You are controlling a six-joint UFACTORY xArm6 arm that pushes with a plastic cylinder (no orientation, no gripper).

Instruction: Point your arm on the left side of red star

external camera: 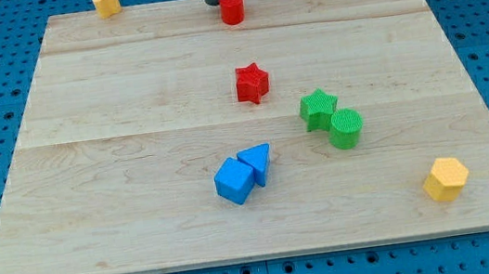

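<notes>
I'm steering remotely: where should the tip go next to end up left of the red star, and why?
Probably slide my tip toward the view's bottom, veering slightly left. It sits at the board's top edge, just left of the red cylinder, while the red star lies well below. The bare wood left of the star holds no blocks, so that path should disturb nothing.

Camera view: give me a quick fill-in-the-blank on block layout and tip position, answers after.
1. My tip sits at the view's top, just left of the red ____.
2. The green star touches the green ____.
3. The red star lies toward the view's ____ from the red cylinder.
4. The blue cube touches the blue ____.

Answers: cylinder; cylinder; bottom; triangle
</notes>
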